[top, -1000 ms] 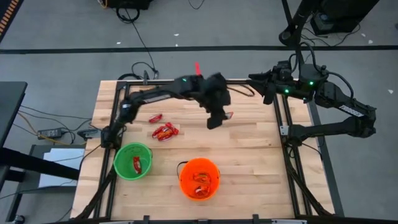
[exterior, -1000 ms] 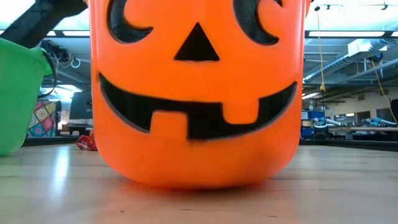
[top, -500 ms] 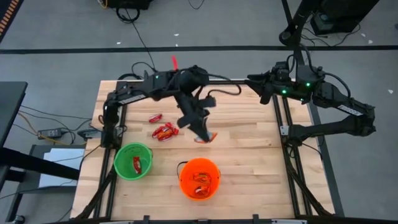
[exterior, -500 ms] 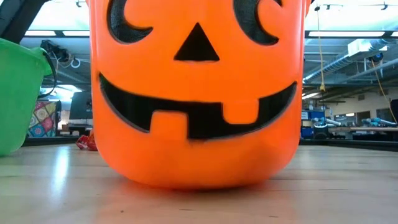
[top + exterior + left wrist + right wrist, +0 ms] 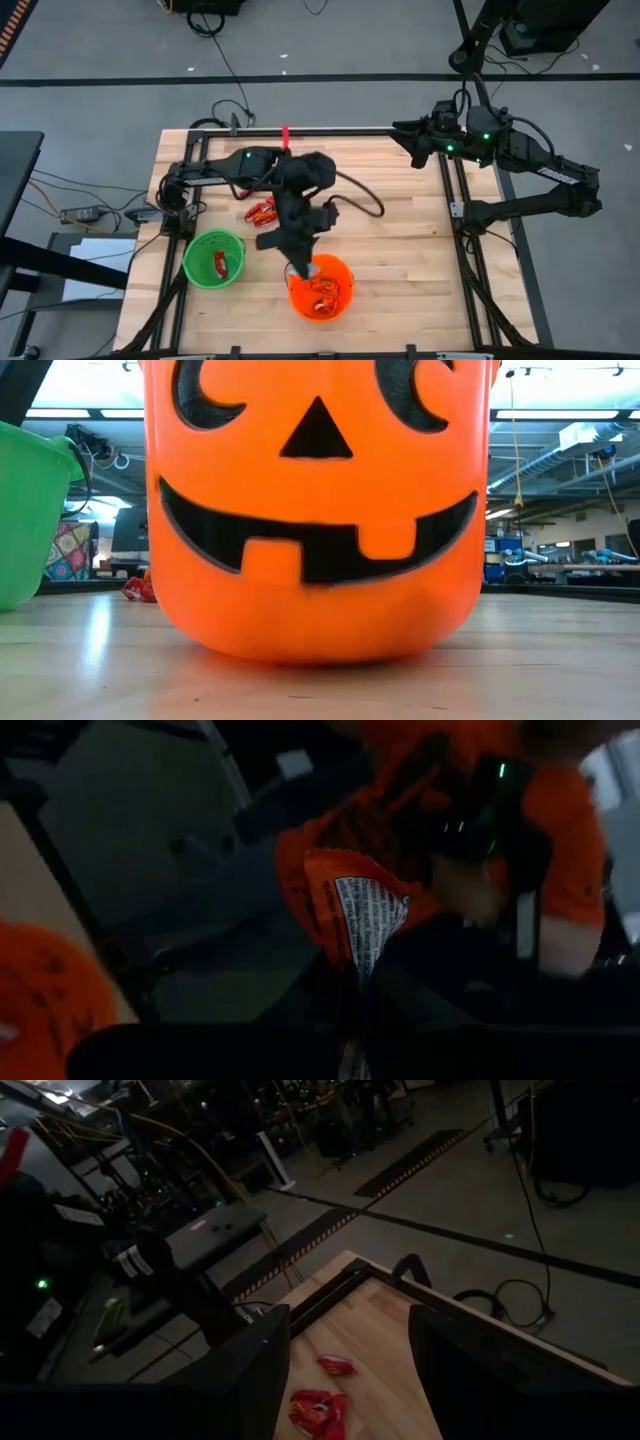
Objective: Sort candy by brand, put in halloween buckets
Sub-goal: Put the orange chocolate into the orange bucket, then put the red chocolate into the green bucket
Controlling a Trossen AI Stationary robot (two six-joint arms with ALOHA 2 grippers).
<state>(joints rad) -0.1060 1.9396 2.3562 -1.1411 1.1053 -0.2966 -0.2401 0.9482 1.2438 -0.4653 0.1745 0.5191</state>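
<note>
- The left gripper (image 5: 298,268) hangs over the far-left rim of the bright orange round plastic pail (image 5: 345,295), which stands near the front edge of the pale wooden table (image 5: 400,235), about midway across.
- Its jaws are pinched narrow on an orange-and-white wrapped candy piece (image 5: 355,915); the left wrist view shows the wrapper standing up between the dark fingers, printed side out.
- Inside the orange pail lie several orange-wrapped candies (image 5: 325,290).
- From table height, the orange pail (image 5: 320,510) fills most of the view and shows a black jack-o'-lantern face.
- The bright green round plastic pail (image 5: 195,268) stands to the left of the orange one, near the table's front-left, with a red-wrapped candy (image 5: 220,263) in it.
- A small heap of red-wrapped candies (image 5: 262,209) lies on the table beyond the green pail, partly covered by the left arm; the right wrist view shows the heap (image 5: 318,1410) and one separate red piece (image 5: 337,1365) just beside it.
- The right gripper (image 5: 405,130) waits at the far-right edge of the table, well apart from the pails, its two fingers (image 5: 250,1370) spread wide with nothing between them.
</note>
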